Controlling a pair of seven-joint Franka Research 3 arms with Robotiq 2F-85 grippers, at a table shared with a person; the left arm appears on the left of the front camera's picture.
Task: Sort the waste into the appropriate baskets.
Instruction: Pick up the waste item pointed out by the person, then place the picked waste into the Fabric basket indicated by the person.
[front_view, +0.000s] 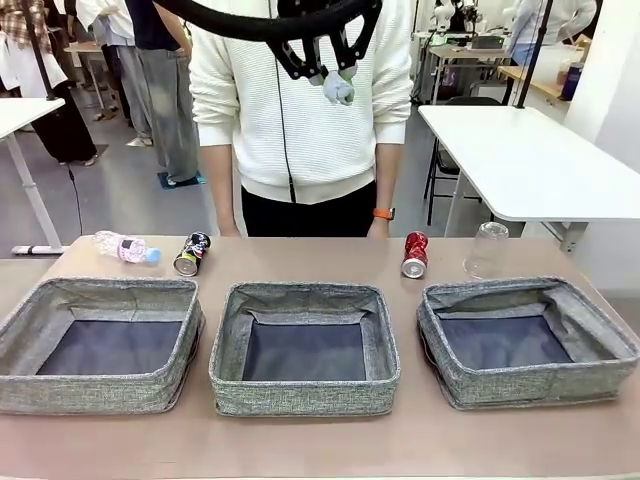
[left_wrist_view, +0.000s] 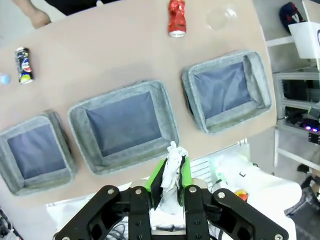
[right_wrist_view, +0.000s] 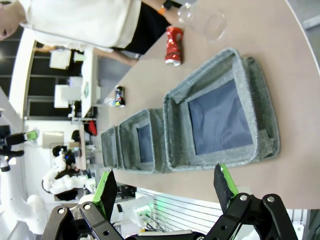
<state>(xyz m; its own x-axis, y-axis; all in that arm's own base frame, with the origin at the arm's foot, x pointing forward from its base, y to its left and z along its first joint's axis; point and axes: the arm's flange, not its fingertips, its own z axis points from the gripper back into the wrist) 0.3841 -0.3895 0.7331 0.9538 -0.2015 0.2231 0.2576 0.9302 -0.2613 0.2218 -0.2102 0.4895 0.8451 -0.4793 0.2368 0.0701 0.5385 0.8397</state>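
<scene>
High above the table's middle, my left gripper (front_view: 330, 72) is shut on a crumpled white paper wad (front_view: 339, 89). In the left wrist view the wad (left_wrist_view: 171, 175) stands between the green pads, over the near edge in front of the middle basket (left_wrist_view: 80, 112). Three grey baskets lie in a row: left (front_view: 100, 290), middle (front_view: 300, 295) and right (front_view: 520, 295). Behind them lie a clear bottle (front_view: 122, 246), a dark can (front_view: 191, 253), a red can (front_view: 414, 254) and an upturned clear cup (front_view: 487, 250). My right gripper (right_wrist_view: 165, 187) is open and holds nothing, off the table beside the right basket (right_wrist_view: 260, 100).
A person in a white sweater (front_view: 300, 100) stands at the far edge, hands down by the table. A white table (front_view: 530, 160) stands at the back right. Bare tabletop (front_view: 300, 445) runs in front of the baskets.
</scene>
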